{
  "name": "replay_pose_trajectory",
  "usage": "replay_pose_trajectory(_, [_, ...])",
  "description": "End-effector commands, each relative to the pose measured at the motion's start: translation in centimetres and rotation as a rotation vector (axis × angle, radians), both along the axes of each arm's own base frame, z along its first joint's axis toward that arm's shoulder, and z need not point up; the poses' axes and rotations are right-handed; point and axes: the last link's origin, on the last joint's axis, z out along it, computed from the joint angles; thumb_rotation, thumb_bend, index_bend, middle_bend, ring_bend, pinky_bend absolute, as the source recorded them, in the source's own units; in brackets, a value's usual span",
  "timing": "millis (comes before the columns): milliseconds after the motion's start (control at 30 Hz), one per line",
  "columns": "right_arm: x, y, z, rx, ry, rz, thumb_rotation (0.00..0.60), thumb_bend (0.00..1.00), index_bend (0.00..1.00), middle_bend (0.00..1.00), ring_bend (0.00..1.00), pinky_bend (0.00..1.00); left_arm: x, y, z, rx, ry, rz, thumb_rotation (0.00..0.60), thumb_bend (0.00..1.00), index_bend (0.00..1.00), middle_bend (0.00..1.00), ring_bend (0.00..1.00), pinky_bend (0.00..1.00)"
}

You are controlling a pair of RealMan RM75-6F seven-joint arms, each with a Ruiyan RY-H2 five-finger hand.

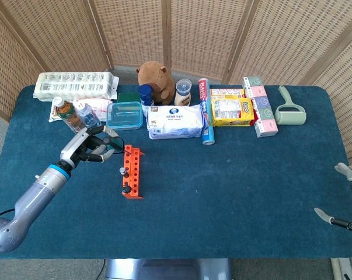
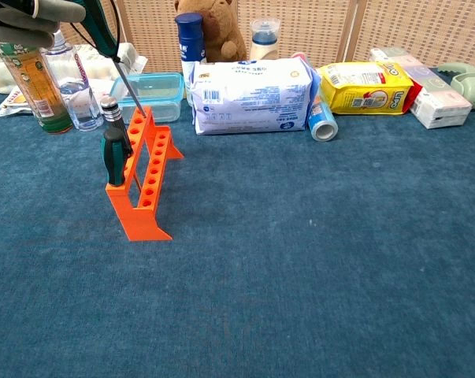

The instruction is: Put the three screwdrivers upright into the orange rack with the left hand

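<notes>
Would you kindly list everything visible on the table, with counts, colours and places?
Orange rack: one, left of centre.
Screwdrivers in rack: two, green-black, upright at near end.
Held screwdriver: one, tilted above the rack.
Bottles: two, back left.
Clear box: one, teal-lidded.
Plush toy: one, brown, back centre.
Wipes pack: one, white.
Yellow packet: one.
Lint roller: one, pale green, back right.
Left robot hand: holds screwdriver.
Right robot hand: right edge, fingers apart.

Head view: high, looking steeply down over the whole table (image 1: 222, 192). Chest view: lower, well above the table, facing forward and down, close. Both share the orange rack (image 1: 132, 172) just right of the left hand (image 1: 93, 148).
</notes>
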Motion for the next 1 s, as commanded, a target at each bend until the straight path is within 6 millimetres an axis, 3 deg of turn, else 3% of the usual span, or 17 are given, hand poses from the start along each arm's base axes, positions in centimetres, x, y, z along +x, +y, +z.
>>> replay_pose_trajectory(33, [0.00,0.01,0.01,0.000,0.000,0.000,0.600,0.04,0.07,0.17,0.09,0.02,-0.18,-0.05,0.03,-0.002,0.002,0.004,0.600,0.49,0.58,0.94,0.98,0.95])
replay_pose_trajectory(1000, [0.37,-0.14,-0.16,0.001,-0.001,0.008,0.600,0.04,0.07,0.17,0.09,0.02,-0.91,0.19,-0.32,-0.005,0.010,0.020,0.600,0.49,0.58,0.94,0.98,0.95])
